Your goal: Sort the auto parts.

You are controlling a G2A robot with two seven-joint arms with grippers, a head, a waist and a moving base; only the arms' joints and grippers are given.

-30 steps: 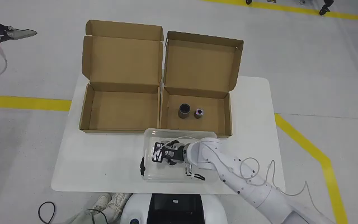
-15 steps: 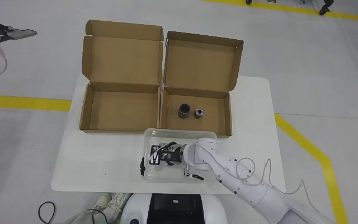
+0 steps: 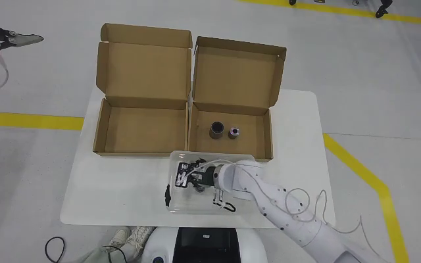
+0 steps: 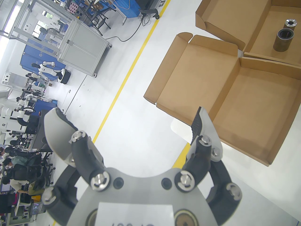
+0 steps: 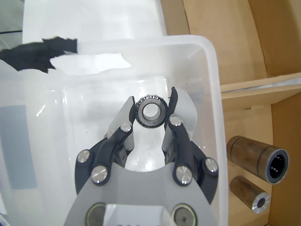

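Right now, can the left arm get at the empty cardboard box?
Probably yes. The left gripper is open and holds nothing, and the empty cardboard box lies ahead of it with its lid folded back. Nothing stands between them in the left wrist view.

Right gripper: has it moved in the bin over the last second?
Yes, slightly: in the top view the right gripper, shut on the bearing, has shifted toward the clear bin's rim nearest the cardboard boxes.
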